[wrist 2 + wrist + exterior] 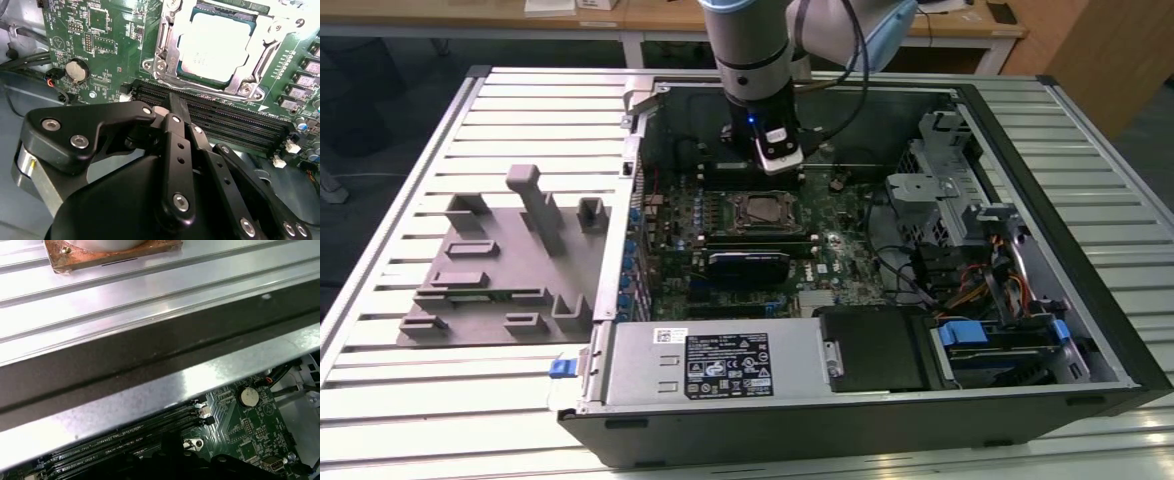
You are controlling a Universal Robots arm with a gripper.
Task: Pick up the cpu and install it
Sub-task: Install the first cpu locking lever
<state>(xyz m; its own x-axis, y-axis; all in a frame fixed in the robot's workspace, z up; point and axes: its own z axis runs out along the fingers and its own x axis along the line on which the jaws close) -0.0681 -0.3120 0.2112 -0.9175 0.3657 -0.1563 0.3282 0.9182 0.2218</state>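
The cpu, a flat square with a silver-grey top, lies inside the motherboard socket, with the metal frame around its edges. In the exterior view the cpu sits mid-board in the open computer case. My gripper hangs just beside the socket, over the black memory slots. Its black fingers meet at the tip with nothing between them. In the exterior view the gripper is just behind the socket, inside the case.
Grey holder blocks stand on the slatted table to the exterior view's left of the case. A power supply, a drive cage and loose cables crowd the case. A coin battery lies near the gripper.
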